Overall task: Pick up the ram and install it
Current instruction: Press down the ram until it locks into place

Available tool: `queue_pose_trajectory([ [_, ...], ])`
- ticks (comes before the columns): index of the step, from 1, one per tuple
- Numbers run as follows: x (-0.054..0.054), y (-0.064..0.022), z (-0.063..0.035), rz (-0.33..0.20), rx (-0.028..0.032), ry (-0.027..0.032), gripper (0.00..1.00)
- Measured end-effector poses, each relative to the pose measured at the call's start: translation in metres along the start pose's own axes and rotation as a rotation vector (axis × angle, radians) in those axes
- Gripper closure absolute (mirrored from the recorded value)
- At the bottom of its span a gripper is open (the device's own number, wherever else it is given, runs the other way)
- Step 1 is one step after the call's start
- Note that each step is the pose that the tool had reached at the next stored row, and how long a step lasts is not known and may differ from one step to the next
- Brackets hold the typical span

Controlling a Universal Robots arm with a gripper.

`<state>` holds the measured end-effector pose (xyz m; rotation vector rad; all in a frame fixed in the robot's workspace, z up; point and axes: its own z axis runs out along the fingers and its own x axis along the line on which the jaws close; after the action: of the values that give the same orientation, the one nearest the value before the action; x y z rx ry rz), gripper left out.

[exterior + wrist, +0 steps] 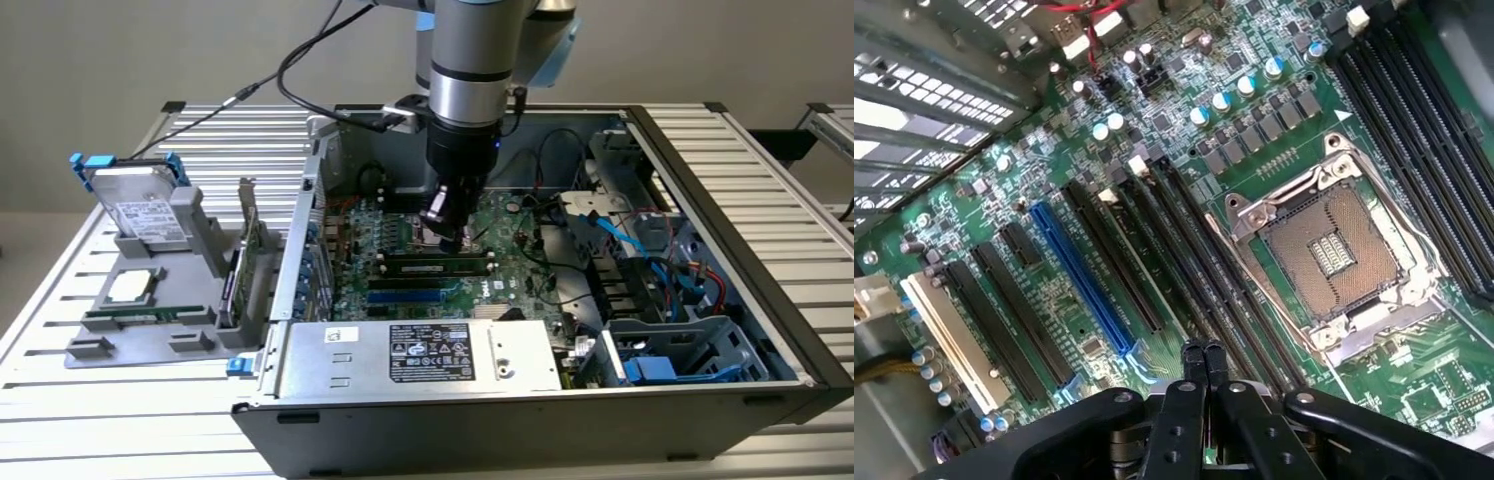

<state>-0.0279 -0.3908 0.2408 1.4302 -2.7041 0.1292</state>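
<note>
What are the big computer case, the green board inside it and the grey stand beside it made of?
The computer case looks like sheet metal, dull grey inside with thin folded edges. The green board seems to be glossy lacquered circuit board, studded with small metal and black plastic parts. The grey stand looks like matte moulded or printed plastic, though the look leaves that open.

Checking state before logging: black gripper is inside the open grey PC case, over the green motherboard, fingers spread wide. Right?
No. The wrist view shows the black gripper shut, fingertips together. It is inside the grey PC case, over the green motherboard.
</note>
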Motion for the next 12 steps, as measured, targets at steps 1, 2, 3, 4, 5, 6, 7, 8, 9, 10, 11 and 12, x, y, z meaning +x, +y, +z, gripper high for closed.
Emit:
queue_pose_trajectory([
  [1,0.0000,0.0000,0.0000,0.013,-0.0007,0.0000,0.90],
  [2,0.0000,0.0000,0.0000,0.028,-0.0014,0.0000,0.90],
  [3,0.0000,0.0000,0.0000,0.042,-0.0022,-0.0001,0.90],
  [4,0.0000,0.0000,0.0000,0.055,-0.0029,-0.0001,0.90],
  [5,0.0000,0.0000,0.0000,0.070,-0.0037,-0.0001,0.90],
  [6,0.0000,0.0000,0.0000,0.083,-0.0045,-0.0002,0.90],
  [7,0.0000,0.0000,0.0000,0.097,-0.0052,-0.0002,0.90],
  [8,0.0000,0.0000,0.0000,0.111,-0.0059,-0.0002,0.90],
  [9,0.0000,0.0000,0.0000,0.125,-0.0067,-0.0002,0.90],
  [10,0.0000,0.0000,0.0000,0.139,-0.0074,-0.0002,0.90],
  [11,0.0000,0.0000,0.0000,0.153,-0.0082,-0.0002,0.90],
  [12,0.0000,0.0000,0.0000,0.167,-0.0089,-0.0002,0.90],
])
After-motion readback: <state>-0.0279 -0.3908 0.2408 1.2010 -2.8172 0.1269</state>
